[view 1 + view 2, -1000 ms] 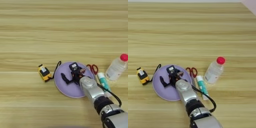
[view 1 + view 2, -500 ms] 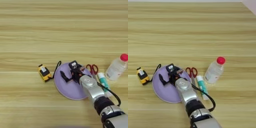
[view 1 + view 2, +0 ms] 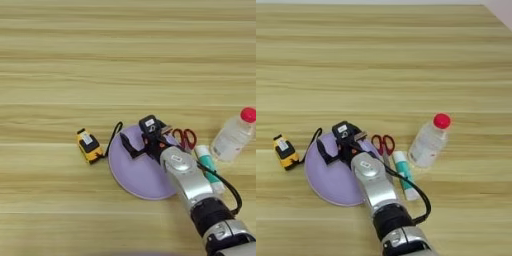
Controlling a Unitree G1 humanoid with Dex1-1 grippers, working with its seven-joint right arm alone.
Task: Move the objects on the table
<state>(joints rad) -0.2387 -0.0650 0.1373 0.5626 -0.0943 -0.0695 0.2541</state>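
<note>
Left eye view and right eye view alike are filled by the table, with everything gathered toward its near edge. A lilac plate is set there, and the gripper is held over the plate's far rim, its two black fingers spread wide with nothing seen between them. One finger is angled out over the plate's left part and the other is at the far rim. The silver forearm is laid across the plate's right side from the near right corner. The tape measure is found just left of the plate, its black strap curled against the plate's rim. The tube is found lying flat just right of the plate, beside the forearm. Red-handled scissors are placed between the plate and the tube, and a clear bottle with a red cap is placed further right.
</note>
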